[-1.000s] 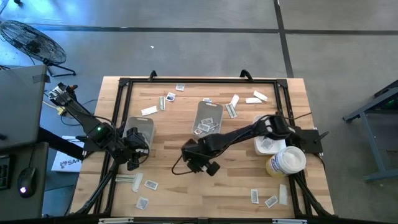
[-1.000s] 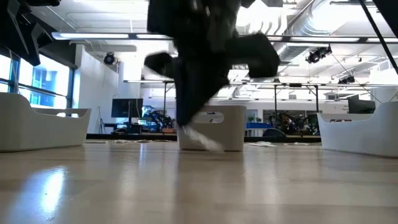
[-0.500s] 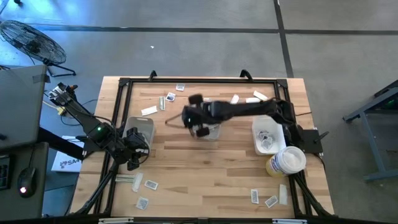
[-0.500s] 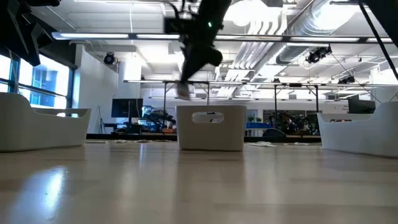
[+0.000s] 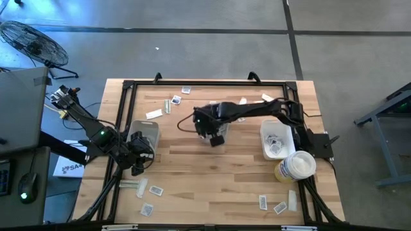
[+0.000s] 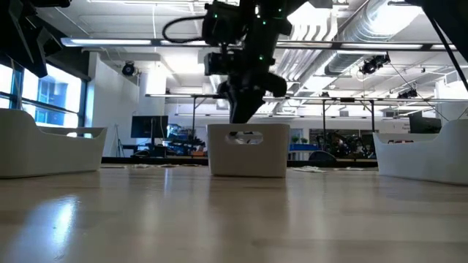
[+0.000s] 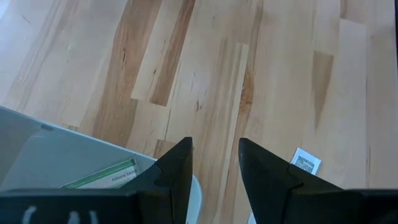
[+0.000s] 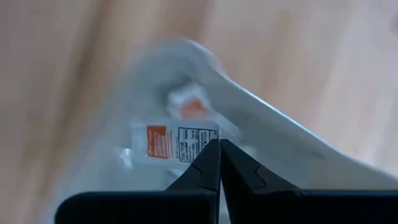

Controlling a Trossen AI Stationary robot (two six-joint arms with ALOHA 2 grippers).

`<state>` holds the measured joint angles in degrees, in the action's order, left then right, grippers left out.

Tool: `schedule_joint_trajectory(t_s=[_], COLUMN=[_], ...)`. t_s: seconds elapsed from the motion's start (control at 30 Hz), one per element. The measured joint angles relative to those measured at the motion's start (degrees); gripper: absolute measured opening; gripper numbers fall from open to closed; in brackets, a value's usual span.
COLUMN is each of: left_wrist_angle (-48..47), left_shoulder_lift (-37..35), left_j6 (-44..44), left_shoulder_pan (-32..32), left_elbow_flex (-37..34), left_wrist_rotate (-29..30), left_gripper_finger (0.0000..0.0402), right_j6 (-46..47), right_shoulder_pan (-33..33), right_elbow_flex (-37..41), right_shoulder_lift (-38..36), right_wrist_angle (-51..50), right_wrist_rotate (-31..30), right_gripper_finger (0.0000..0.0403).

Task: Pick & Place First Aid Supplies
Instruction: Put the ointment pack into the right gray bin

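In the high view the right gripper (image 5: 215,135) is seen over the middle tray (image 5: 216,114) near the table's centre, but what it carries is hidden there by the arm. The right wrist view supplies that: the fingers (image 8: 211,163) are pressed together on the edge of a white packet (image 8: 174,143) with an orange patch and dark print, held above the tray's grey rim (image 8: 280,134). The low view shows the same gripper (image 6: 241,113) just above the tray's wall (image 6: 247,155). The left gripper (image 5: 137,163) is parked at 9 o'clock, beside the left tray (image 5: 146,131). Its jaws are shown only by the left wrist view, spread with nothing between them (image 7: 215,163); a green-white strip (image 7: 109,175) lies in that tray and a sachet (image 7: 305,162) on bare wood. Loose packets are scattered at 12 (image 5: 176,99) and 5 o'clock (image 5: 262,202).
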<state>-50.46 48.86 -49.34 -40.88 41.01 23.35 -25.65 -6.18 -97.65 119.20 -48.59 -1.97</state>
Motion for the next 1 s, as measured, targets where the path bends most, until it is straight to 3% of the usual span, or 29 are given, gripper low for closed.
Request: schedule_joint_trajectory(t_s=[0.2,0.47,0.73,1.0], left_wrist_angle=[0.0,0.0,0.0,0.0], left_shoulder_lift=[0.0,0.0,0.0,0.0], left_j6=[-0.01,-0.01,-0.02,-0.02], left_shoulder_pan=[-0.02,0.0,-0.01,0.0], left_elbow_flex=[0.0,0.0,0.0,0.0], left_wrist_rotate=[0.01,0.01,0.0,0.01], left_gripper_finger=[0.0128,0.0128,0.0128,0.0128], right_j6=[-0.28,0.51,7.39,12.66], right_shoulder_pan=[3.91,7.3,9.05,6.0], right_elbow_flex=[0.0,0.0,-0.17,-0.22], right_shoulder_lift=[0.0,0.0,0.0,0.0], right_wrist_angle=[2.29,3.31,2.96,-0.93], right_wrist_rotate=[7.05,6.79,6.84,-1.34], right_gripper_finger=[0.0,0.0,0.0,0.0011])
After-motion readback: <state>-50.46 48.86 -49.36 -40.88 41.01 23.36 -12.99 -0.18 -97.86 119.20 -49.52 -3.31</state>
